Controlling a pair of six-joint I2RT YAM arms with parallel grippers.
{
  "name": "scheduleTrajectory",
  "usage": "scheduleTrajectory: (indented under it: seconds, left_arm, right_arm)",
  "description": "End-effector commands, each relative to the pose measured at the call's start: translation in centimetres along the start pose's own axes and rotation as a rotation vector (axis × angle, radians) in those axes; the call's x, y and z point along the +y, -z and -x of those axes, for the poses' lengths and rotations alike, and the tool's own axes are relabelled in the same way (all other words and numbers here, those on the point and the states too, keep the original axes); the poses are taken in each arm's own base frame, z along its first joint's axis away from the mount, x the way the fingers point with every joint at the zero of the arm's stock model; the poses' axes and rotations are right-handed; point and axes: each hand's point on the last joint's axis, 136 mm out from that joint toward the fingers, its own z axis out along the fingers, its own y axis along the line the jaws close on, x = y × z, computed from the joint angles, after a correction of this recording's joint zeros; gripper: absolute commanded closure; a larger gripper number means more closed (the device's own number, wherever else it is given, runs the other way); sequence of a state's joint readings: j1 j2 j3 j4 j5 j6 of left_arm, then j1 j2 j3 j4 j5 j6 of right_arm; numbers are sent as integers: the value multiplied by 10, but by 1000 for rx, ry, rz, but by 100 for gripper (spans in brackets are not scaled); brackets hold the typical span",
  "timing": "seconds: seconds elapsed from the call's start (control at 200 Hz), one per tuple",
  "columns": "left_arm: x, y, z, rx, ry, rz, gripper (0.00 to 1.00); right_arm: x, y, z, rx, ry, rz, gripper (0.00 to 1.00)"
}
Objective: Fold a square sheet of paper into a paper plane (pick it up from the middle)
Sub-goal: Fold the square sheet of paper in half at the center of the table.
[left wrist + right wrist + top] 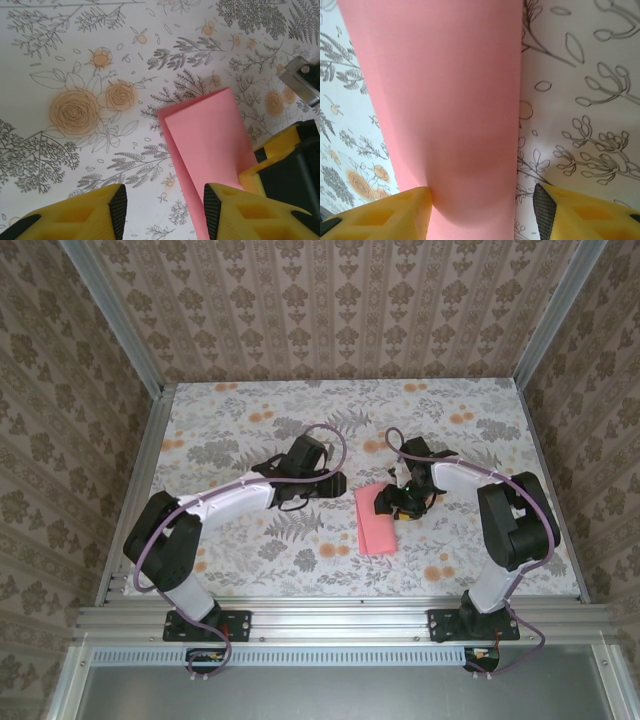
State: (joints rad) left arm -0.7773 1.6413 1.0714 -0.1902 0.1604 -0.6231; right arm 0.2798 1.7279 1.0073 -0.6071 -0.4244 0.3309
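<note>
The square sheet of paper (376, 522) lies on the table folded in half into a long salmon-pink rectangle (210, 135), its upper flap slightly lifted. It is a rectangle, not a dart; there is no paper plane yet. My right gripper (397, 502) hovers low over the sheet's far right part, open. In the right wrist view the pink paper (450, 100) runs between the two yellow fingers (570, 215) and bulges against the left one. My left gripper (328, 486) is open just left of the sheet, its jaws (165, 210) over bare tablecloth beside the paper's left edge.
The tablecloth (250, 420) is white with grey leaves and orange flower prints (75, 112). Aluminium rails (150, 450) and patterned walls fence the table on three sides. A yellow finger of the right gripper (280, 155) sits close to my left gripper.
</note>
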Motion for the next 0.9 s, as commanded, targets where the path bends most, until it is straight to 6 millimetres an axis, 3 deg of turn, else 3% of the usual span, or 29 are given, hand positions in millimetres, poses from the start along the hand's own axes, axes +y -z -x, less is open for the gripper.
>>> scheduleTrajectory:
  seconds: [0.0,0.38,0.895]
  left_arm:
    - [-3,-4,-5,22,39,9,54]
    - [-10,-13,-12,59,100,-27,58]
    - [-13,-17,-18,75,108,-33,59]
  right_arm:
    - [4,4,12,-54,-47,-4,41]
    - [11,-3,0,-4,4,13,43]
    - [2,-12,0,14,-6,-31,44]
